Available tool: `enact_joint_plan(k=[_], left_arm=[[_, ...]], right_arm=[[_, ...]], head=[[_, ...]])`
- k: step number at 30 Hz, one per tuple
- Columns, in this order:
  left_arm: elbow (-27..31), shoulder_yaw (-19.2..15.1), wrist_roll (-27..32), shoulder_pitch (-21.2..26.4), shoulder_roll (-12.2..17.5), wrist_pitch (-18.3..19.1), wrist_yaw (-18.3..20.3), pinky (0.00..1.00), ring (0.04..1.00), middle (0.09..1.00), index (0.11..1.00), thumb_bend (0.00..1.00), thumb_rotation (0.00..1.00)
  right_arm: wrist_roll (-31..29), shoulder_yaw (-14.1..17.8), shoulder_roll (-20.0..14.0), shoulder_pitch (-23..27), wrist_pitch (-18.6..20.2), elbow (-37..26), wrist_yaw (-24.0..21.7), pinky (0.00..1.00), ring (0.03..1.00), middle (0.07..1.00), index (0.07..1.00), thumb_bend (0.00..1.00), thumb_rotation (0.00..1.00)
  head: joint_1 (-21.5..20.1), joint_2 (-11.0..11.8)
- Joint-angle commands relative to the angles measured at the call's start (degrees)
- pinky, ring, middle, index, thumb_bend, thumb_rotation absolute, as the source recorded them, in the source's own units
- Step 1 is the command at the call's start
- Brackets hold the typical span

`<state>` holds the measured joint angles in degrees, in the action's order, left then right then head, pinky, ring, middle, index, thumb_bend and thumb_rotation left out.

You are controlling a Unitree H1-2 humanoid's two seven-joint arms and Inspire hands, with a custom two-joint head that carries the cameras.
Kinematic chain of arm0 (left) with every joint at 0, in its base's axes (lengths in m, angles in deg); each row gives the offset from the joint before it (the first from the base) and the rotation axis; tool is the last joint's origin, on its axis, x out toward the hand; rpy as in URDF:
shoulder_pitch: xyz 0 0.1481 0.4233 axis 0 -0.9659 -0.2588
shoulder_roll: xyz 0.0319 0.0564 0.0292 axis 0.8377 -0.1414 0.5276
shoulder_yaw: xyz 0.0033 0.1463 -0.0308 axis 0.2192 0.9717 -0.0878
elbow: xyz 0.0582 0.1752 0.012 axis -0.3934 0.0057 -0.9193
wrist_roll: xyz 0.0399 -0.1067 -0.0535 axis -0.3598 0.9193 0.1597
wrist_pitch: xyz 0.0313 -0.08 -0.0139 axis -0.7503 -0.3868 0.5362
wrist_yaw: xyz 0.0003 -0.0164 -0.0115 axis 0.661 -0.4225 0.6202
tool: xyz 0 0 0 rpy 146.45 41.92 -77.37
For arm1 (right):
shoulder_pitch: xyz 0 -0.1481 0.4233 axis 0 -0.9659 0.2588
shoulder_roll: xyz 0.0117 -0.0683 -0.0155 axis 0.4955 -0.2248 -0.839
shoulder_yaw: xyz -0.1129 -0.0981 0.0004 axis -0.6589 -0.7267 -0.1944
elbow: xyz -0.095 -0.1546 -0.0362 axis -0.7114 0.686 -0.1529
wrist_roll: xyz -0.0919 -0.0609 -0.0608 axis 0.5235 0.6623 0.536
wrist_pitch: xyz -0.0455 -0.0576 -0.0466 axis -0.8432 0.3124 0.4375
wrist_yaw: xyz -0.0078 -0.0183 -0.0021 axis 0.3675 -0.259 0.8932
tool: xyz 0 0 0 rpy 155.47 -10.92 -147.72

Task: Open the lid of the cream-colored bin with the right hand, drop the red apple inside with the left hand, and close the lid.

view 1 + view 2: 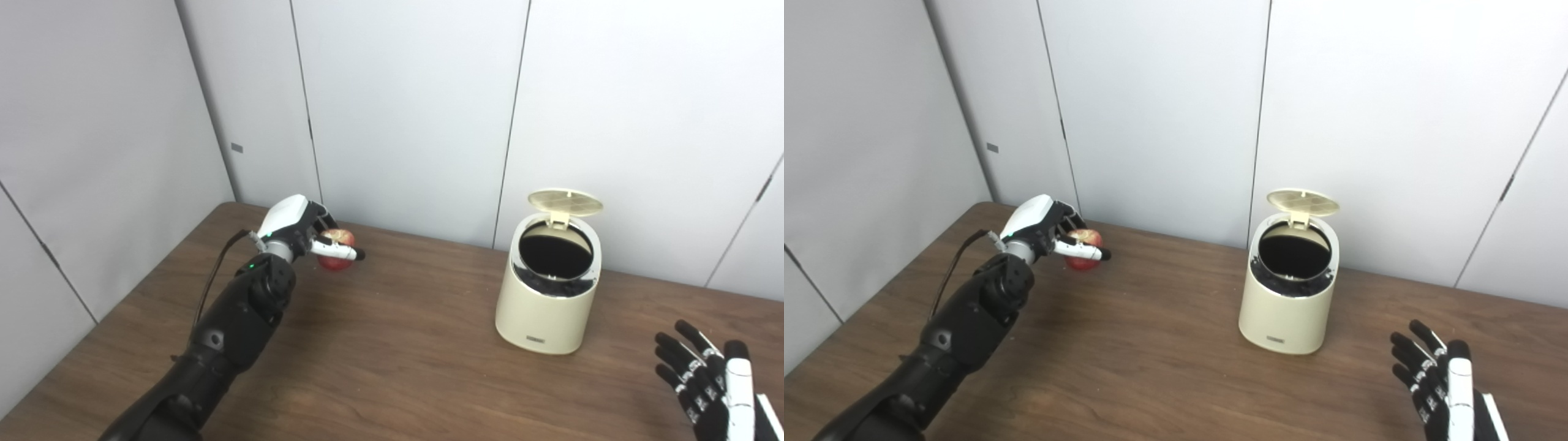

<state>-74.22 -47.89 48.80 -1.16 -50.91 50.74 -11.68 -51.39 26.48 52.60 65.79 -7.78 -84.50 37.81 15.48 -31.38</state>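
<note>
Left eye view shows the left hand [300, 229] closed around the round red apple [336, 249] at the brown wooden table's [392, 343] far-left, well apart from the cream-coloured cylindrical bin [548, 294] to its right, lid [565, 203] raised; right eye view shows the right hand [1442, 380] spread, empty, near-right.

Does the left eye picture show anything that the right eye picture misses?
Only the left eye view: very little extra; the bin sits further right and the right hand is cropped by the picture's edge.

Only the right eye view: more wall to the right and more table beside the right hand.

Both: the left hand closed around the red apple, the cream-colored bin with its lid up, the right hand open and empty, and the wooden table.
</note>
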Motion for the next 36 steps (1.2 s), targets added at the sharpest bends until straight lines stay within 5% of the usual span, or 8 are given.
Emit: enact_joint_plan(k=[1, 6, 15, 25, 36], left_arm=[[3.7, -1.8, -0.1, 1.5, 0.0, -1.5, -3.4, 0.44, 0.419, 0.466, 0.49, 0.5, 0.0], [10.0, -4.8, 1.5, -1.3, -2.8, -3.6, -6.2, 0.37, 0.4, 0.453, 0.506, 0.5, 0.0], [19.7, -7.8, 1.9, -5.3, -7.5, -5.2, -8.1, 0.42, 0.434, 0.499, 0.481, 0.5, 0.0], [26.8, -7.6, 2.5, -6.7, -10.4, -7.2, -8.0, 0.34, 0.438, 0.511, 0.486, 0.48, 0.0], [33.3, -5.0, 2.1, -6.8, -15.1, -8.8, -6.5, 0.35, 0.451, 0.519, 0.483, 0.48, 0.0]], right_arm=[[-0.4, 0.4, 0.2, 1.7, -3.1, -0.9, -0.4, 0.87, 0.873, 0.808, 0.86, 0.46, 1.0], [0.4, 0.1, 0.2, 1.5, -5.4, -0.2, -0.3, 0.87, 0.895, 0.867, 0.885, 0.49, 1.0], [2.7, -0.4, 0.0, 1.6, -7.0, -0.1, 0.2, 0.92, 0.956, 0.956, 0.932, 0.51, 1.0], [6.3, -2.2, 0.4, 2.3, -8.0, 0.9, 0.7, 0.96, 0.987, 0.987, 0.95, 0.55, 1.0], [11.2, -3.9, 2.7, 2.8, -7.7, 1.3, 3.5, 0.9, 0.952, 0.958, 0.925, 0.56, 1.0]], head=[[0.0, 0.0], [-3.1, 0.0], [-8.3, -0.4], [-18.4, -0.6], [-23.2, -0.6]])
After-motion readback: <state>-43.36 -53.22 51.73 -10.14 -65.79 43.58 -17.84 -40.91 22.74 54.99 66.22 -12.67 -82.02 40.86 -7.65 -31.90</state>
